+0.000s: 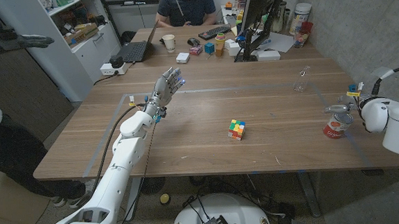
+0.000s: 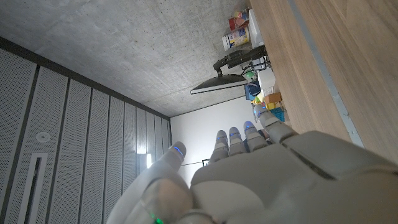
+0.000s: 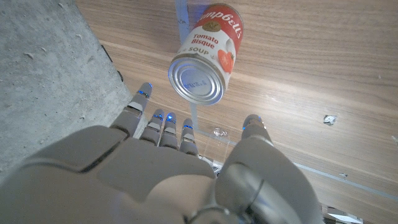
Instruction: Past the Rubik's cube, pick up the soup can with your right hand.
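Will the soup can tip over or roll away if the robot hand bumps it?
The soup can stands upright, so a light bump would probably only slide it. Its round metal sides look smooth, perhaps slippery. If tipped, it would likely roll.

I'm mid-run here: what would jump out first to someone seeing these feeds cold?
Probably the red-and-white soup can, upright near the table's right edge with the right hand open just short of it, not touching. Next, the bright Rubik's cube alone mid-table. Then the left hand, raised with fingers apart above the table's left part, holding nothing.
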Motion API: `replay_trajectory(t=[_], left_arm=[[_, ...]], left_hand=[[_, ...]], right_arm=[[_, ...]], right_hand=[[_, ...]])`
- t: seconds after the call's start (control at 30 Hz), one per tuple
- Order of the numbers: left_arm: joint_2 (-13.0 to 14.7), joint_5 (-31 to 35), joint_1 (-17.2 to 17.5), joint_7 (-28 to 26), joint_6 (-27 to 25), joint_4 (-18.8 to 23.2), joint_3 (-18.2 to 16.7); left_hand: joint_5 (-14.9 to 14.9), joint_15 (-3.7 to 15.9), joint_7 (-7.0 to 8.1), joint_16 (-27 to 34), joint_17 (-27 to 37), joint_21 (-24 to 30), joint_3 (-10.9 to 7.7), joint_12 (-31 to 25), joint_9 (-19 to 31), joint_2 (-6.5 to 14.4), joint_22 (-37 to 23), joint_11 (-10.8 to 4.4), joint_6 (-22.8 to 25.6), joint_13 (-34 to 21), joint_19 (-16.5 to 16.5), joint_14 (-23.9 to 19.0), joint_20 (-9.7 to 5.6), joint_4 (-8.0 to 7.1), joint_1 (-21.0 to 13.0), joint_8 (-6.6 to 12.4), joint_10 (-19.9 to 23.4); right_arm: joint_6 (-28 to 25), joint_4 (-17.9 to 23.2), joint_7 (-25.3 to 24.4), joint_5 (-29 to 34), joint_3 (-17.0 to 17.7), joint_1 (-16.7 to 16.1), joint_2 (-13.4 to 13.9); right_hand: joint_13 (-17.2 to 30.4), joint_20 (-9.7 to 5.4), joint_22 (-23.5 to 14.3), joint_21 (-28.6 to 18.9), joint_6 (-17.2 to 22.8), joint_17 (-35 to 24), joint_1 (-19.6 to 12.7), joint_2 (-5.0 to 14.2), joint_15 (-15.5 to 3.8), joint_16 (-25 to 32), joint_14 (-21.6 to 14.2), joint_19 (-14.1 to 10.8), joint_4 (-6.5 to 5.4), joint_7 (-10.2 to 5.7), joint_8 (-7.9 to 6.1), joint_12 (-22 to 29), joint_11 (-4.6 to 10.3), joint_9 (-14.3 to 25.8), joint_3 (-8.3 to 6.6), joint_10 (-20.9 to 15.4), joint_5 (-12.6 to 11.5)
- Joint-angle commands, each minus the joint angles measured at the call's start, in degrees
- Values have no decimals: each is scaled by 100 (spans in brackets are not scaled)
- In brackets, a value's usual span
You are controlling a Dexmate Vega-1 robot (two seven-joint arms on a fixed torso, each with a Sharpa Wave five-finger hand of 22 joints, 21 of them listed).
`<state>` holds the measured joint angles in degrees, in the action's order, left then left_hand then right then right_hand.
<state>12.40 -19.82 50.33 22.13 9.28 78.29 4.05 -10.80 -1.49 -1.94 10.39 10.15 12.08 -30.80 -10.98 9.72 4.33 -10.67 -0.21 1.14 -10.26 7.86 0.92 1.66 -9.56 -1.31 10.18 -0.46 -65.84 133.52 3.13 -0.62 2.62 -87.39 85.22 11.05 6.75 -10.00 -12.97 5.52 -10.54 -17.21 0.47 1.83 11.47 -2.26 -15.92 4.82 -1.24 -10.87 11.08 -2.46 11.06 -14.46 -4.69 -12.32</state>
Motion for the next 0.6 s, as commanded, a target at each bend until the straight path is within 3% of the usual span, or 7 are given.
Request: replay_trajectory(t=[0.03,0.2,0.43,0.57,0.6], left_arm=[[-1,8,4,-38,-31,17,-6],[-4,20,19,-48,-18,19,-3],[-1,22,61,-70,-9,73,-10],[-3,14,71,-65,-2,91,-8],[-6,3,72,-60,-5,94,-10]], left_hand=[[-39,-6,-19,17,15,28,24,-28,29,304,-18,38,26,-29,17,24,23,5,40,37,-17],[-40,-14,-26,17,15,27,26,-27,29,306,-18,55,41,-29,14,25,27,5,39,41,-20],[-40,-12,-32,18,15,26,29,-28,29,307,-18,44,51,-29,12,25,29,4,40,42,-20],[-41,-16,-35,17,15,26,31,-27,29,308,-18,34,62,-29,12,27,29,3,40,45,-22],[-41,-16,-30,17,15,26,32,-27,29,308,-18,34,71,-29,11,28,27,3,40,48,-22]], right_arm=[[237,-153,149,-421,-1342,1291,340],[196,-116,361,-204,-1954,1848,352],[133,-86,521,-106,-2304,2182,375],[96,-72,680,24,-2484,2356,376],[73,-64,755,115,-2565,2426,365]], right_hand=[[24,20,-8,18,35,-23,50,3,56,0,-35,-74,-27,1,-35,45,-18,13,26,-81,-23],[24,11,-8,11,10,-25,78,-14,43,8,-61,-117,-37,9,-27,51,-14,13,50,-99,-30],[24,55,-7,-30,-6,-18,85,-34,35,20,-119,-287,-33,29,-26,44,-11,12,78,-89,-55],[24,188,-10,-137,-53,-1,-15,-7,30,43,-272,-715,21,43,-20,37,4,9,71,-84,-114],[24,232,-11,-203,-70,8,-104,6,18,33,-315,-998,71,49,-23,34,2,7,62,-82,-144]])
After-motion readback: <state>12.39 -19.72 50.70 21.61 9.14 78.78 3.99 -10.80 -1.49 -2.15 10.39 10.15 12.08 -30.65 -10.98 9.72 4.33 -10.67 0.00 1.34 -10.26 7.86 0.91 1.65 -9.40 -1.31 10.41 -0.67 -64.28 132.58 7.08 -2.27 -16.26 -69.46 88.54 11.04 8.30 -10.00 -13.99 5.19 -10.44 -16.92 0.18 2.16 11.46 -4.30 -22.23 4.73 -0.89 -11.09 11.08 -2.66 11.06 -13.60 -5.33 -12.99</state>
